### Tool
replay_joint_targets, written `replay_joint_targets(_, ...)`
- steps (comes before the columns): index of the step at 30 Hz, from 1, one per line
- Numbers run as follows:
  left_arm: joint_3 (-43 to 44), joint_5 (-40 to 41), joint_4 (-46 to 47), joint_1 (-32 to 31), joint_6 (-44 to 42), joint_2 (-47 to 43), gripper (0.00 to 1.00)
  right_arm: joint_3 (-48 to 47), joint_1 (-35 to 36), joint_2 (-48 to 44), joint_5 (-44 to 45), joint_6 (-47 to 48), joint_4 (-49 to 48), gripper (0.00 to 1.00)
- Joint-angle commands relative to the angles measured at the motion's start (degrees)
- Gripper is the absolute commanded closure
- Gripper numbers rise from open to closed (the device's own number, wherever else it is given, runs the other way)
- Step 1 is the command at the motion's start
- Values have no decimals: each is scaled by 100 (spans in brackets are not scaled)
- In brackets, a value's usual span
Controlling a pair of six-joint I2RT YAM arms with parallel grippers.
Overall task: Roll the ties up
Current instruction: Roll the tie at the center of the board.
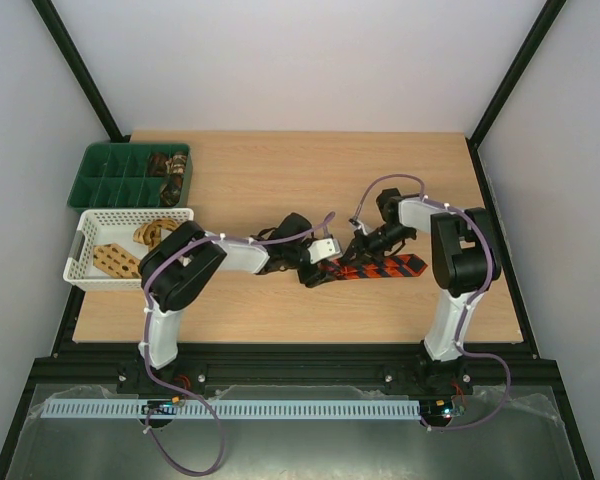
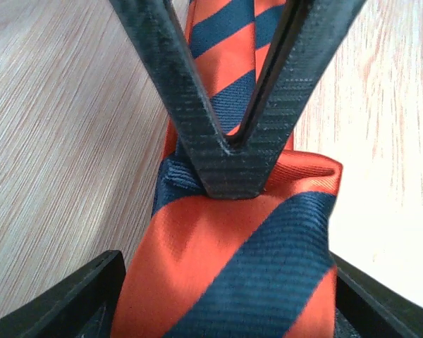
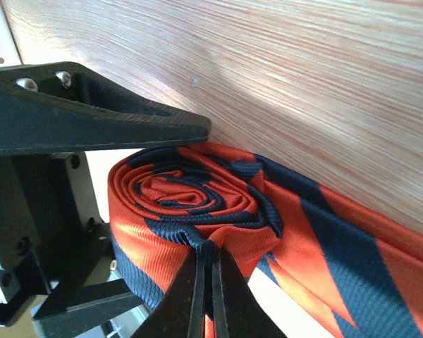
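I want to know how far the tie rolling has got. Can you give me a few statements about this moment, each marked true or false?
1. The striped tie is partly rolled, its tail lying flat on the table. True.
2. The right gripper hangs wide open above the tie. False: it is shut, pinching the fabric of the roll.
3. The white basket holds tan patterned ties. True.
4. Every compartment of the green tray is empty. False: rolled ties sit in the compartments at its right end.
5. The left gripper is open, one finger on each side of the roll. True.
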State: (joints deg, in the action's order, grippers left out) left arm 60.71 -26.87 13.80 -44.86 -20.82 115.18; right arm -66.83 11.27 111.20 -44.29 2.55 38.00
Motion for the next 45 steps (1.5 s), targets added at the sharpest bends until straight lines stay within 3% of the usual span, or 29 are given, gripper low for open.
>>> replay_joint_targets(1,107,-504,261,26,296,-85,26,461,-37,176,1534,185,-219,99)
replay_joint_targets(11,26,-819,855,47,1110,114,20,771,-41,182,1924,184,-697,99)
replay_joint_targets(19,-433,-810,1325,218,1068,-238,15,845,-37,214,2129,117,-913,99)
replay_joint_targets(25,-608,-836,1275,331,1020,-293,14,735,-27,272,2075,51,-883,99)
replay_joint_targets(33,-65,-681,1258,136,1532,202,18,578,46,422,1789,-208,-764,99)
replay_joint_targets(38,246,-619,1054,59,1581,442,27,476,80,517,1718,-364,-788,99)
replay_joint_targets(42,260,-289,469,93,1101,455,52,344,63,473,1545,-356,-673,99)
replay_joint_targets(45,57,-81,79,171,528,341,65,223,-39,338,1039,-228,-450,97)
